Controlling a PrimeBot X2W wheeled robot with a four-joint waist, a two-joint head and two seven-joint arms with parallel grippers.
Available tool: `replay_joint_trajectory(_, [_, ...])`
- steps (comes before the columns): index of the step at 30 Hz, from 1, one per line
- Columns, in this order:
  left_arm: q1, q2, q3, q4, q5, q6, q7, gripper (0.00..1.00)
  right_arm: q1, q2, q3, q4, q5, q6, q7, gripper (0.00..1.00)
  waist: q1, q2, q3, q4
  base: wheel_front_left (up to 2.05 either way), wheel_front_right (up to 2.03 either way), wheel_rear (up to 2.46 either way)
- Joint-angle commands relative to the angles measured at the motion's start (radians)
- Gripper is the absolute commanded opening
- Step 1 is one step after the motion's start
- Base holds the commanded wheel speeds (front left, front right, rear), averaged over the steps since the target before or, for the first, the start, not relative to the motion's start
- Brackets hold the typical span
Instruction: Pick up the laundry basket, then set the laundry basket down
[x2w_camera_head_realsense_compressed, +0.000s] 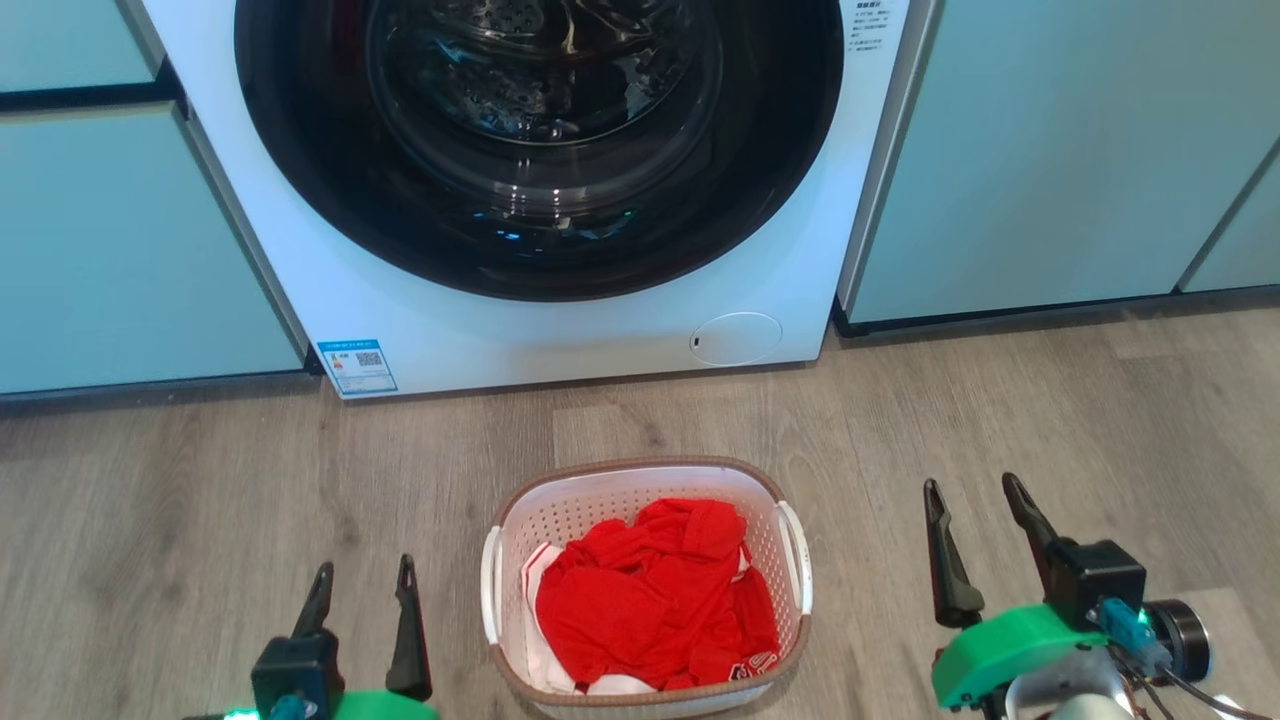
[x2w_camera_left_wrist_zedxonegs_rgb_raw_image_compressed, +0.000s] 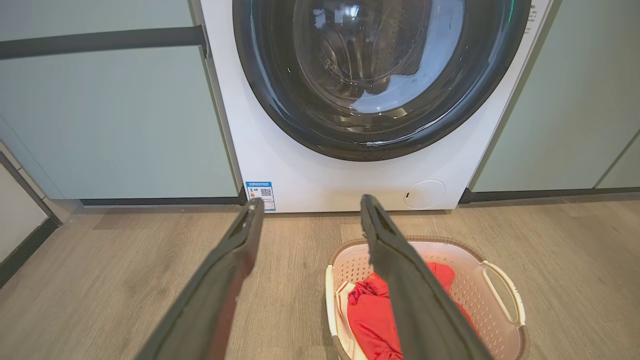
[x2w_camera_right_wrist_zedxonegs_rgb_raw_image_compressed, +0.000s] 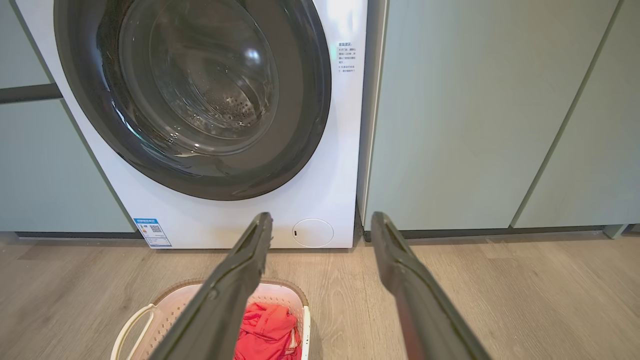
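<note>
One laundry basket (x2w_camera_head_realsense_compressed: 640, 464) sits between the left gripper (x2w_camera_head_realsense_compressed: 365, 565) and right gripper (x2w_camera_head_realsense_compressed: 971, 482), both spread wide, holding nothing. Red clothes (x2w_camera_head_realsense_compressed: 655, 590) lie inside; one washing machine (x2w_camera_head_realsense_compressed: 600, 335) stands ahead.

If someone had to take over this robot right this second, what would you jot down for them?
Left gripper: open, holding nothing, to the basket's left.
Right gripper: open, holding nothing, off to the basket's right.
The laundry basket stands on the wooden floor in front of the washing machine, between the two grippers, with red clothes inside. Neither gripper touches it.
Done: as far as the pictures show, nothing; no grip taken.
Left: grasp the basket, probably by its side handles, lift it, then set it down.
</note>
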Motion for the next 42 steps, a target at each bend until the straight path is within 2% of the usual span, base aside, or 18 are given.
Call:
replay_joint_trajectory(1, [-0.034, -0.007, 0.037, -0.041, 0.009, -0.004, -0.010, 1.00, -0.026, 0.000, 0.015, -0.036, 0.004, 0.007, -0.013, 1.00, 0.0001, -0.0001, -0.001, -0.002, 0.00, 0.00, 0.00])
replay_joint_trajectory(10, [-0.029, -0.010, 0.047, -0.059, 0.042, -0.030, -0.010, 1.00, -0.022, 0.000, 0.010, -0.031, 0.010, 0.007, -0.013, 1.00, 0.0001, -0.0001, -0.007, -0.001, 0.00, 0.00, 0.00])
replay_joint_trajectory(27, [-0.029, -0.017, 0.063, -0.042, 0.054, -0.039, -0.010, 1.00, -0.028, 0.000, 0.001, -0.036, 0.013, 0.007, -0.013, 1.00, 0.0001, -0.0001, -0.003, 0.001, 0.00, 0.00, 0.00])
replay_joint_trajectory(28, [0.002, -0.010, 0.026, -0.006, 0.048, -0.036, 0.000, 0.00, 0.001, 0.000, -0.018, 0.001, 0.007, 0.000, 0.001, 0.00, 0.0001, -0.0001, -0.003, 0.001, 0.00, 0.00, 0.00])
replay_joint_trajectory(32, [0.015, -0.011, 0.021, 0.055, 0.034, -0.037, 0.006, 0.00, 0.021, 0.000, -0.017, 0.063, 0.021, 0.000, 0.004, 0.00, 0.0001, -0.0001, -0.003, 0.002, 0.00, 0.00, 0.00])
replay_joint_trajectory(42, [-0.010, -0.007, 0.039, 0.059, -0.092, -0.057, 0.030, 0.00, 0.006, -0.007, -0.025, 0.063, 0.145, 0.001, 0.025, 0.00, 0.0001, -0.0001, 0.001, 0.004, 0.00, 0.00, 0.00])
